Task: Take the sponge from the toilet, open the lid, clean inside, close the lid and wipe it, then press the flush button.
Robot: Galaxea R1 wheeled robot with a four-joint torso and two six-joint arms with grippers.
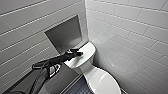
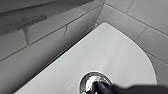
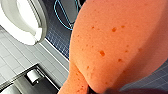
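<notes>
The white toilet (image 1: 83,60) stands in the tiled corner with its oval lid (image 1: 105,82) down. My left arm reaches in over the flat cistern top (image 2: 107,55). The left gripper (image 1: 79,53) is shut, and its dark tip (image 2: 102,87) rests on the round chrome flush button (image 2: 91,80). The orange-red sponge (image 3: 115,47) looms large and close in the right wrist view, with my right gripper shut on it near its lower end. Behind the sponge in that view lies the toilet's white oval lid (image 3: 22,20).
A grey recessed niche (image 1: 65,33) is set in the wall behind the cistern. White tiled walls close in on both sides. The floor (image 3: 58,37) has small dark blue tiles. A paper roll holder (image 3: 32,75) sits in a metal recess.
</notes>
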